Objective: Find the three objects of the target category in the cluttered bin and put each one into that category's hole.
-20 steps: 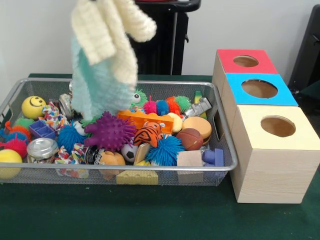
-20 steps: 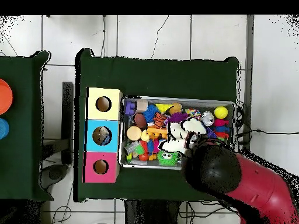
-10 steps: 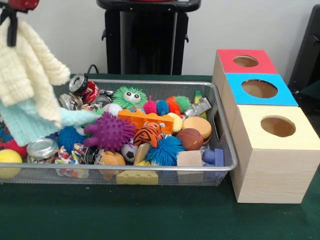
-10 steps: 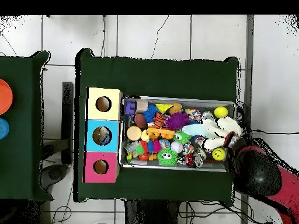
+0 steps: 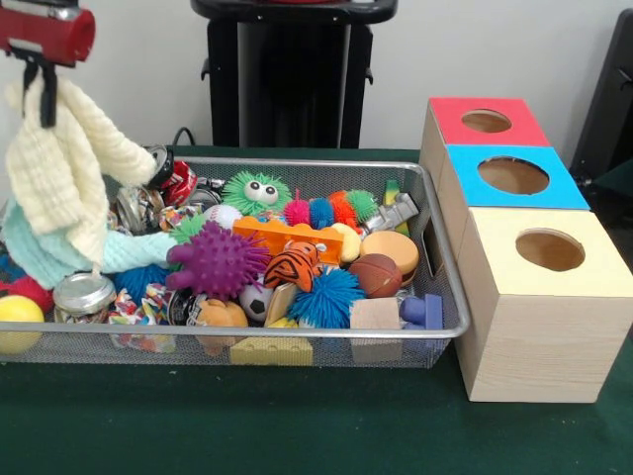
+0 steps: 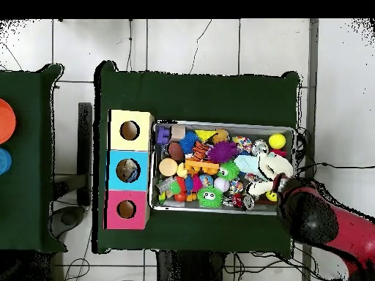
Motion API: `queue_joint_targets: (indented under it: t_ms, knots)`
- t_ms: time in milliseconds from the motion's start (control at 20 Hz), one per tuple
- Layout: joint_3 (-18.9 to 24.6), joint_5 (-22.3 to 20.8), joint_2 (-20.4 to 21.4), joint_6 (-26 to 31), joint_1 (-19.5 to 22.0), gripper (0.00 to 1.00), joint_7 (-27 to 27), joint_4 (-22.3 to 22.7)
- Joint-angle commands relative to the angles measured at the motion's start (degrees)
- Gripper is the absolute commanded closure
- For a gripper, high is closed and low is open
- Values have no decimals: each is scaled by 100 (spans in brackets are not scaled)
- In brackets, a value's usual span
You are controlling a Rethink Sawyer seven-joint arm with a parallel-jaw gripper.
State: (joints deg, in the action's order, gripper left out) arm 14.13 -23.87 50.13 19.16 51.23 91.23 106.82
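Front view: the hand (image 5: 42, 74) is seen at the bin's (image 5: 297, 341) left end, above its rim, clenched on a cream knitted garment (image 5: 61, 173) that hangs from it, with a pale teal knitted piece (image 5: 124, 249) trailing down onto the toys. Just right of that trailing end a purple spiky ball (image 5: 218, 259) is found, and behind it a green fuzzy toy with eyes (image 5: 255, 190). To the right of the bin three boxes are lined up — a red-topped box (image 5: 485, 121), a blue-topped box (image 5: 514, 175) and a yellow-topped box (image 5: 549, 249) — each with one round hole.

Overhead view: the red arm (image 6: 326, 227) is seen over the bin's corner farthest from the boxes, the cream garment (image 6: 272, 170) draped just inside — all on the green desk (image 6: 198, 95).
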Motion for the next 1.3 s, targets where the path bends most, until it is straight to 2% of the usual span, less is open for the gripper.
queue_joint_targets:
  t_ms: [50,150,500,700,850,1000,1300]
  knots:
    - [605,-752,-1048,-1098,-35,100,57,301]
    - [609,-889,-1355,-1489,-15,100,194,218]
    - [463,-822,-2304,-1695,-21,100,423,-284]
    - [337,-888,-2568,-1886,13,100,358,-517]
    - [414,-853,-2374,-1659,75,100,226,-470]
    - [644,-763,-2055,-1163,121,100,-2,-365]
    - [1068,-708,-2170,-657,320,100,-391,-592]
